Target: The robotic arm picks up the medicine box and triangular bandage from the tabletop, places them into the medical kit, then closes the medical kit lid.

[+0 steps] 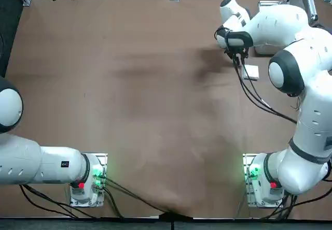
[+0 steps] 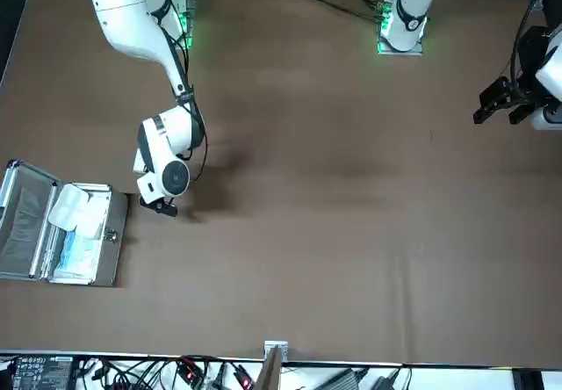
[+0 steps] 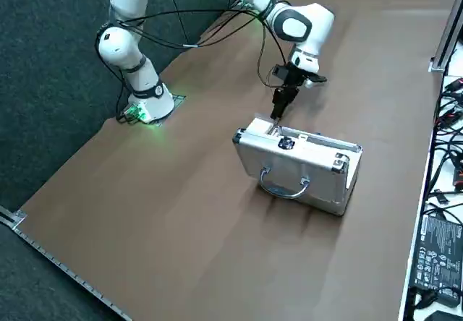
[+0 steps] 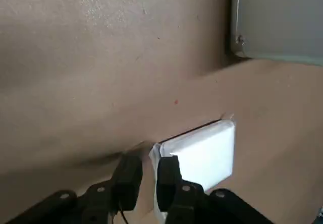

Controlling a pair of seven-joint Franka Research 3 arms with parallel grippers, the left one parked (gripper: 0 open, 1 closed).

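Observation:
The medicine box (image 4: 204,153) is a flat white box on the brown table just beside the medical kit (image 3: 296,165); it also shows in the top view (image 1: 251,72). My right gripper (image 4: 148,164) is down at the box's edge, its two black fingers nearly together with a small gap between them. In the front view the kit (image 2: 110,241) lies open with its lid (image 2: 22,219) folded back. The lumpy white triangular bandage (image 2: 70,207) rests inside on the pale blue lining. The gripper (image 2: 164,207) hides the box there.
The kit sits near the table's far right corner, close to the edge. A slim metal handle (image 3: 284,184) hangs on its outer wall. Cables and electronics (image 3: 438,249) lie past the table's edge. The robot's black cables (image 1: 254,95) trail behind the wrist.

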